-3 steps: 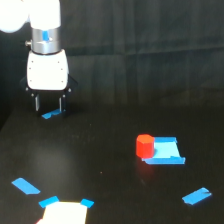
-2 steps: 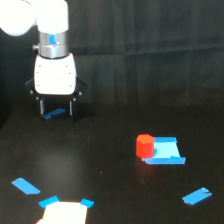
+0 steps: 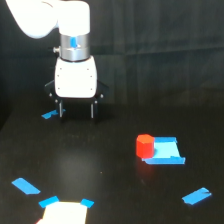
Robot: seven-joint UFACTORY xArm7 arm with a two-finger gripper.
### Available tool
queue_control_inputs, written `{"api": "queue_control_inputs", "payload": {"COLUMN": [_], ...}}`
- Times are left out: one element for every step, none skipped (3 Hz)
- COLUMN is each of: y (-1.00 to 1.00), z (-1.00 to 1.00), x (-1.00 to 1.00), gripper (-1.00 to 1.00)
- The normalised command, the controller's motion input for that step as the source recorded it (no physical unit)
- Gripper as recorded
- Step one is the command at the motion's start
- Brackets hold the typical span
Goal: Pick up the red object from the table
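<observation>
The red object [image 3: 145, 146] is a small stubby orange-red block standing on the black table [image 3: 100, 165], touching the left edge of a flat blue square pad [image 3: 165, 150]. My gripper [image 3: 76, 111] hangs from the white arm at the upper left of the exterior view. Its two dark fingers [image 3: 60, 110] point down, spread apart and empty. It is well to the left of and behind the red block, above the table.
Blue tape strips lie on the table: one by the gripper's left finger [image 3: 49, 115], one at the front left [image 3: 26, 186], one at the front right [image 3: 196, 196]. A bright white patch with blue corners [image 3: 63, 210] sits at the front edge.
The arm and gripper have moved toward the exterior view's right, away from the blue strip they were over. The red block and blue pad have not moved.
</observation>
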Motion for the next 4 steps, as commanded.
{"api": "queue_control_inputs", "payload": {"y": [-1.00,-1.00,-0.69,-0.07], "z": [-0.74,-0.20,-1.00,-0.73], "x": [0.40,0.28,1.00,1.00], "gripper": [1.00,0.71,1.00,-0.13]}}
